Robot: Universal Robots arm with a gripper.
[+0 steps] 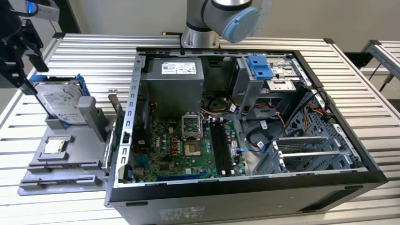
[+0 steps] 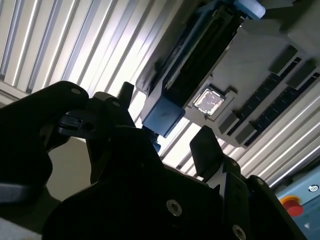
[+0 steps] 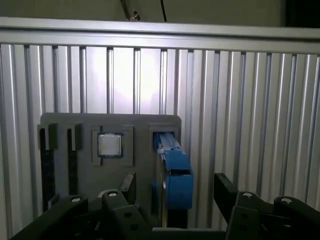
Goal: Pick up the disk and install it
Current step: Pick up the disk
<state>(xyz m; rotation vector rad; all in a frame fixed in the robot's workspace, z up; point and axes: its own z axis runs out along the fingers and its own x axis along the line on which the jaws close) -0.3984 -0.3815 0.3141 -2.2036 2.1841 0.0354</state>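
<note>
Black two-fingered gripper (image 3: 175, 185) sits closest in both wrist views, jaws spread wide. Lined up between them, with a clear gap on each side, is the end of the disk (image 3: 176, 170), a silver-grey metal hard drive in a bright blue plastic carrier. It stands on edge in a slot of a flat grey plastic holder tray (image 1: 37, 185).

Seen in the exterior view, the tray lies at nine o'clock from the open black computer case (image 1: 250, 199), whose upright side wall stands just beside the tray's edge. Bare ribbed aluminium table (image 1: 87, 51) lies open at the tray's nine and twelve o'clock. A small square silver chip (image 1: 55, 146) rests in the tray at six o'clock from the disk.

The grey arm (image 1: 228, 16) stands at the case's twelve o'clock, and the gripper hangs just above the disk.
</note>
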